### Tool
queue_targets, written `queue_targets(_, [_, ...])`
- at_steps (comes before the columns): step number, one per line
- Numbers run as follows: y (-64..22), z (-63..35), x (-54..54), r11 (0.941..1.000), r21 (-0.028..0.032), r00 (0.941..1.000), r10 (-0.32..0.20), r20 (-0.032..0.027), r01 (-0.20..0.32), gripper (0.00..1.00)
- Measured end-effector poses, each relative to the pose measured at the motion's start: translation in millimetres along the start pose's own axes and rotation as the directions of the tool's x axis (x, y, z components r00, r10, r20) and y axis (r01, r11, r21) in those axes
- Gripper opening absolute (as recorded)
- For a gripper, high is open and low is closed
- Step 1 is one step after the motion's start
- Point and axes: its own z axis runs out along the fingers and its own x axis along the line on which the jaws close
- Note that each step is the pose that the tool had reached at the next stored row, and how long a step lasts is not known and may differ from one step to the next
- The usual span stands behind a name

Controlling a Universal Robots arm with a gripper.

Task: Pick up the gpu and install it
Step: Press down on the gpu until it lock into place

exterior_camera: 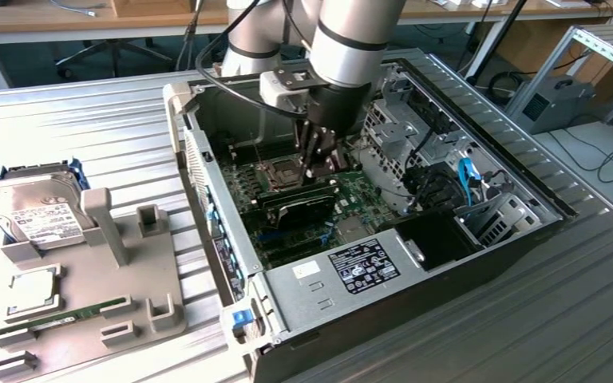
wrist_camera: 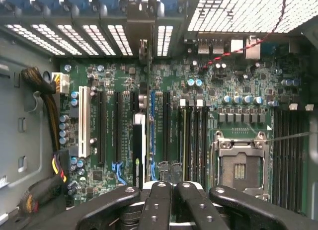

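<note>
Inside the open case, gripper: black fingers are pressed together with nothing visible between them, hanging low over the motherboard.
gpu, where: it sits just below and slightly to one side of the fingertips, among the expansion slots. Whether the fingers touch it cannot be told.
gpu, look: in the exterior view it is a low dark block with a black face, lying against the green board. In the wrist view the gpu shows edge-on as a thin black strip with a pale edge.
gpu, axis: it stands on edge, its long axis parallel to the slots. It runs from under the gripper toward the vented rear wall of the case.
Beside the card: a white plastic slot, long and narrow, lies further out on the same side. Dark slots lie between it and the card.
Other side of gripper: a CPU socket with a square bright metal frame sits near, with rows of small round capacitors past it.
Case: black sheet-metal box, lying open.
Power supply: grey metal with a dark label, at the case's near end.
Well away, exterior view's left: a grey moulded tray carries a silver hard drive with a white label and a narrow green memory stick.
Table: ribbed metal slats.
</note>
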Motion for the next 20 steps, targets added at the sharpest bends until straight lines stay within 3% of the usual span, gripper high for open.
queue_targets(2, [5.0,0.5,0.8,1.0,-0.0001,1.0,0.0,-0.0002,0.0,0.11])
queue_targets(4, [23.2,2.6,2.0,1.0,0.0,1.0,0.0,0.0,0.0,0.11])
queue_targets(6, [29.7,3.9,4.6,1.0,0.0001,1.0,0.0,-0.0001,0.0,0.11])
queue_targets(10, [31.7,5.0,14.5,1.0,0.0,1.0,0.0,-0.0007,0.0,0.11])
queue_targets(20, [37.7,14.7,16.1,1.0,-0.0001,1.0,0.001,-0.0058,-0.001,0.11])
